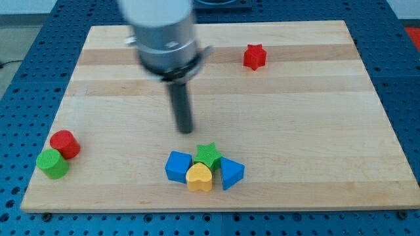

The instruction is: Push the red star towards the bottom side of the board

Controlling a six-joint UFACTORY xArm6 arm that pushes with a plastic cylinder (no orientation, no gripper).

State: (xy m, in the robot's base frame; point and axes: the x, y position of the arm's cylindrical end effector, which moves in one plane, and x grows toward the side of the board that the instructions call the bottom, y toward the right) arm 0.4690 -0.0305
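The small red star-shaped block (254, 57) sits on the pale wooden board (315, 131) near its top edge, at about one o'clock from the board's centre, with bare wood on every side of it and a long open run below it down to the bottom edge. My tip (186, 130), the lower end of the straight dark rod, rests near mid-board, well apart from the star, which lies at about two o'clock from it. There is no pincer on this arm, only the rod, so nothing is held.

Just at six o'clock from my tip is a tight cluster: a green star block (209, 155), a blue cube-like block (178, 166), a yellow heart-shaped block (199, 177) and a blue triangular block (230, 173), touching one another close to the bottom edge. At about eight o'clock, by the left edge, a red cylinder block (65, 143) touches a green cylinder block (52, 163).
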